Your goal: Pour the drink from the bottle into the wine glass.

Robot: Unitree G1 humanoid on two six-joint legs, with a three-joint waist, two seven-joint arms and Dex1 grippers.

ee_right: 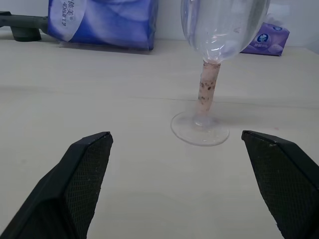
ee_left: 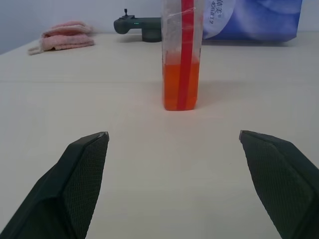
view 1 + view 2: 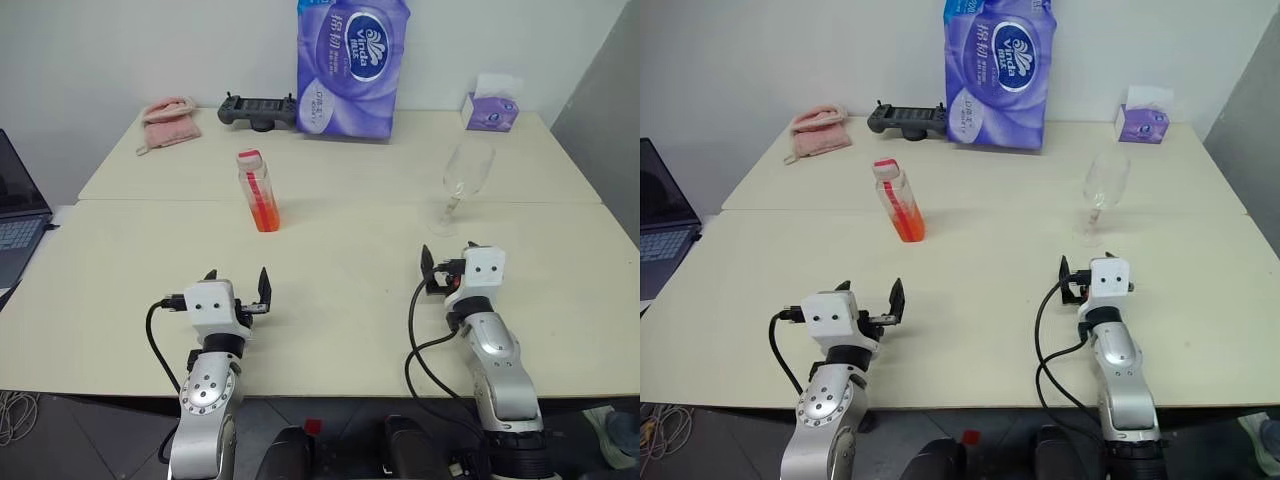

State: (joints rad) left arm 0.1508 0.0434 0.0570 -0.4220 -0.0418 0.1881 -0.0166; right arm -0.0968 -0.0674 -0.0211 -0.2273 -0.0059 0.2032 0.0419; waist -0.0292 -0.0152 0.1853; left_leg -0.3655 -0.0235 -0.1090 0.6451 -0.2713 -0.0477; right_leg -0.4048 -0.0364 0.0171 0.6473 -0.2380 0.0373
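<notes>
A slim clear bottle (image 3: 259, 190) with a pink-red cap stands upright mid-table, left of centre; the orange-red drink (image 2: 181, 85) fills its lower part. The clear wine glass (image 3: 463, 184) stands upright to the right, its bowl holding nothing. My left gripper (image 3: 238, 281) hovers open near the table's front edge, level, pointing at the bottle and well short of it. My right gripper (image 3: 449, 257) is open too, a short way in front of the glass's foot (image 1: 200, 128). Both hold nothing.
A purple tissue pack (image 3: 350, 66) stands at the back centre, with a black controller (image 3: 258, 109) and a pink cloth (image 3: 168, 121) to its left. A small purple tissue box (image 3: 490, 109) sits back right. A laptop (image 3: 18, 215) is at the far left edge.
</notes>
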